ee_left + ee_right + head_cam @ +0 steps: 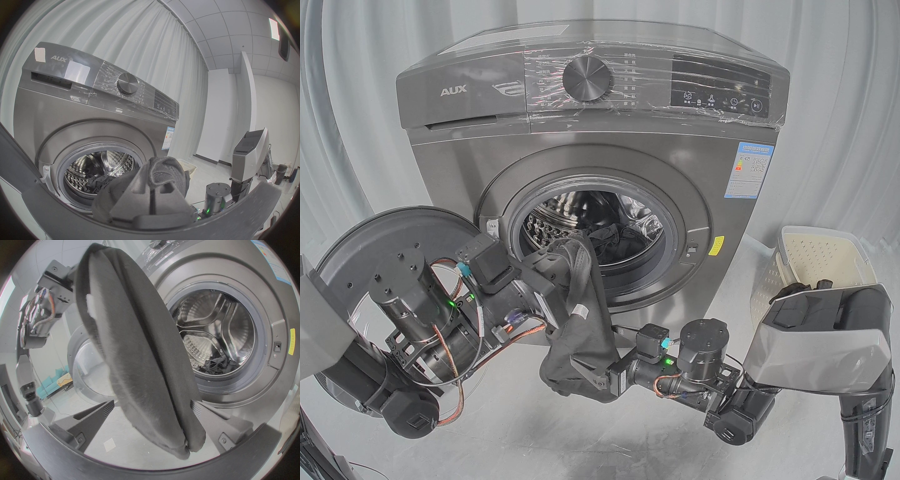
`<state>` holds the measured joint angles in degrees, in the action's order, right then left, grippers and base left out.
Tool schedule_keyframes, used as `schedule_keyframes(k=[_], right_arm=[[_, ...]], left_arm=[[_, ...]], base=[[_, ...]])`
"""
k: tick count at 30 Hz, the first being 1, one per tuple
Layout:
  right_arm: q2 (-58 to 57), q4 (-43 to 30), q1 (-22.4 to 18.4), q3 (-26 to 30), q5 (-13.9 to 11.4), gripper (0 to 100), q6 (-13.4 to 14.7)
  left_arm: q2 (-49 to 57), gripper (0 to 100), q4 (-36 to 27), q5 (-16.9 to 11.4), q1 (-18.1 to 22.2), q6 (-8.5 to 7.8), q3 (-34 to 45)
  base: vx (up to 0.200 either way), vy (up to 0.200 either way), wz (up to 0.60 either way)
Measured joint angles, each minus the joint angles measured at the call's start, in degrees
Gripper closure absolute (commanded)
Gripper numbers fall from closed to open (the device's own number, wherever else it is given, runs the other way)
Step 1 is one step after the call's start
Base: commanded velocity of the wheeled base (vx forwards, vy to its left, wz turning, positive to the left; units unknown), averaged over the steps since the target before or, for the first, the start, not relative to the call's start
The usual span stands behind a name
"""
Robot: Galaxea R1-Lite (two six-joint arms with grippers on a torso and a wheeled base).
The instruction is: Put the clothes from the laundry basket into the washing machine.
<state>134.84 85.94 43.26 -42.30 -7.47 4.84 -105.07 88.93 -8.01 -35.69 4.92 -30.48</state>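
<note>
Head view: grey washing machine (581, 144) stands far centre, its round door (381, 237) swung open to the left. The drum (575, 209) already has some dark clothes (619, 240) lying in it. The left fingers (559, 262) are up at the near-left edge of the drum opening. They are clamped tight on the top of a dark garment (584, 312), which hangs down in front of the machine with its lower end above the floor (550, 437). The right fingers (590, 378) are low, at the bottom part of the same garment.

White laundry basket (831, 250) sits on the floor to the right of the machine, with a bit of dark clothing (800, 289) inside near its near edge.

Left wrist view: the left fingers (152, 190) are pressed together with the garment (165, 173) bunched over their tips. The machine (78, 112) and the clothes in the drum (97, 182) are beyond.

Right wrist view: the right fingers are spread wide apart and the garment (140, 343) hangs down between them. One pad is at the cloth edge, but there's no clamp on it. The drum clothes (217, 365) lie at the bottom of the drum.
</note>
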Motion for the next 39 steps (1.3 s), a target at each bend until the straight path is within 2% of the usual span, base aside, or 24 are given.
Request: schedule_keyframes(k=[10,11,19,25,29,39], right_arm=[[4.1,-0.2,-1.0,-4.7,0.8,0,0.0],[4.4,-0.1,-1.0,-4.8,0.8,100,0.0],[4.4,0.4,-0.7,-4.7,0.9,100,0.0],[2.5,0.6,-0.2,-3.1,1.0,100,0.7],[1.5,0.6,-0.9,-2.7,2.3,100,0.9],[0.0,-0.1,-5.1,-4.9,4.3,100,1.3]], left_arm=[[0.9,100,0.0,-0.1,-1.0,0.60,-1.0],[1.0,100,0.0,-0.1,-1.0,0.62,-1.0],[1.0,100,0.0,0.0,-1.2,0.76,-0.8],[0.6,100,0.0,1.5,-1.0,0.71,-1.2],[0.9,100,0.0,1.9,-1.0,0.73,-0.4],[1.9,100,-0.1,1.4,-0.5,-0.09,11.0]], base=[[0.000,0.000,0.00],[0.000,0.000,0.00],[0.000,0.000,0.00],[0.000,0.000,0.00],[0.000,0.000,0.00],[0.000,0.000,0.00]])
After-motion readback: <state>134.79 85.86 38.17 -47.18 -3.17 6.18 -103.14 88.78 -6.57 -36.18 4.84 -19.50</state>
